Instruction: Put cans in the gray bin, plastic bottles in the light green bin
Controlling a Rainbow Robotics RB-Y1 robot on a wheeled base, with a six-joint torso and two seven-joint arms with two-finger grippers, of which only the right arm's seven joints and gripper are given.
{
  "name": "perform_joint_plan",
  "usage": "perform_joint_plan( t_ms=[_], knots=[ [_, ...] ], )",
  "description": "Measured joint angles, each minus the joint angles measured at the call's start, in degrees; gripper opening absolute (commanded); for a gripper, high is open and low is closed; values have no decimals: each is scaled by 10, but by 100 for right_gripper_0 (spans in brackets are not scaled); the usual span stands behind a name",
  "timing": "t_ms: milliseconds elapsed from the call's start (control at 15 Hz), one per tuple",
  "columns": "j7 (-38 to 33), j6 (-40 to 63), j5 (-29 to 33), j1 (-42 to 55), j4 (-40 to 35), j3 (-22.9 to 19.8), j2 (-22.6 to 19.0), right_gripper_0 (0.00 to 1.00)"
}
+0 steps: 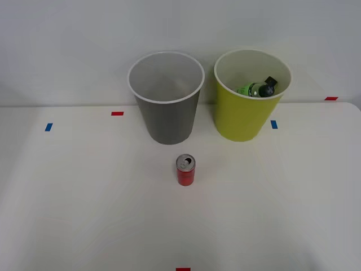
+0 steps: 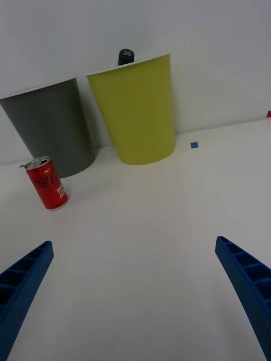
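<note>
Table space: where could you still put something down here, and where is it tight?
Wide bare table lies left and right of the red can, and in front of it toward the near edge. It is crowded at the back, where the gray bin and yellow-green bin stand close together. The open gripper has bare tabletop between its fingers.

White table [image 1: 84, 214] in front of me, matte, evenly lit, soft shadows. Plain pale grey wall [image 1: 67, 45] right behind its far edge. Small red tape marks [image 1: 117, 113] and blue tape marks [image 1: 48, 127] stuck on the tabletop, one red at the near edge.
</note>
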Motion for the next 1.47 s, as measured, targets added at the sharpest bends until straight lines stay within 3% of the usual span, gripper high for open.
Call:
perform_joint_plan(
  t_ms=[1467],
  knots=[
    [0,0,0,0,0,0,0,100]
  ],
)
